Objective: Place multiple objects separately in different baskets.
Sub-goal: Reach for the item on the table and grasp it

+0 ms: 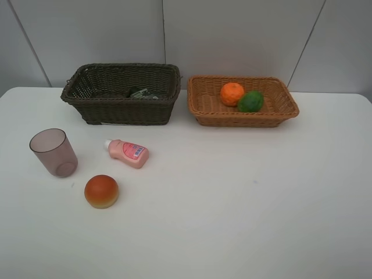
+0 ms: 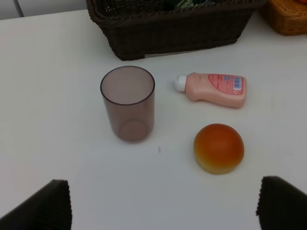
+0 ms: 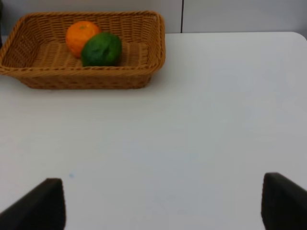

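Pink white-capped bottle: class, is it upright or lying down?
Lying down: the pink white-capped plastic bottle rests lengthwise on the white table.

I see soft, even, fairly bright light from overhead in all three views. The white surface (image 1: 232, 203) looks pale and slightly washed out, with no harsh glare. Shadows are faint: a thin one hugs the base of the peach-like fruit (image 1: 101, 191) and another the mauve cup (image 1: 53, 152). The inside of the dark basket (image 1: 122, 93) is murky and hard to read. My left claw (image 2: 163, 206) and right claw (image 3: 164, 203) show only as blurred dark fingertips (image 2: 43, 208) at the frame edge.
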`<action>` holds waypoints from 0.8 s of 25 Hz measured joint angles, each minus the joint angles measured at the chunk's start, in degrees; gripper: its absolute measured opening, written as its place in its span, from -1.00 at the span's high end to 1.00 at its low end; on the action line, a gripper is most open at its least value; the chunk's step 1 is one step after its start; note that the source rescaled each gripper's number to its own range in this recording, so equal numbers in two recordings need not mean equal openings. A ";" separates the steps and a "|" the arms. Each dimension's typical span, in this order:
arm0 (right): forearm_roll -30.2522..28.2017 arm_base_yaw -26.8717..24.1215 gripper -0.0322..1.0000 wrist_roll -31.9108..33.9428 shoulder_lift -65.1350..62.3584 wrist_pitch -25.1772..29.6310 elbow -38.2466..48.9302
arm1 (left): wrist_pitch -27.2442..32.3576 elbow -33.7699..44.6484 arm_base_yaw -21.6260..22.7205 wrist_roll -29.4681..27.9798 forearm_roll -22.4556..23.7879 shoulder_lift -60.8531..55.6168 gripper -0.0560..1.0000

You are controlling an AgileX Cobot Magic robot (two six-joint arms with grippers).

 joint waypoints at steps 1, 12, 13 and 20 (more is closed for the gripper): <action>0.02 0.00 -0.28 0.00 0.00 -0.30 0.00 | 0.00 0.00 0.00 0.00 0.00 0.00 -1.00; 0.56 0.00 -0.28 -0.05 0.00 -0.48 0.00 | 0.00 0.00 0.00 0.00 0.00 0.00 -1.00; 0.56 0.00 -0.28 -0.05 0.00 -0.48 0.00 | 0.00 0.00 0.00 0.00 0.00 0.00 -1.00; 0.56 0.00 -0.28 0.01 0.00 -0.52 0.00 | 0.00 0.00 0.00 0.00 0.00 0.00 -1.00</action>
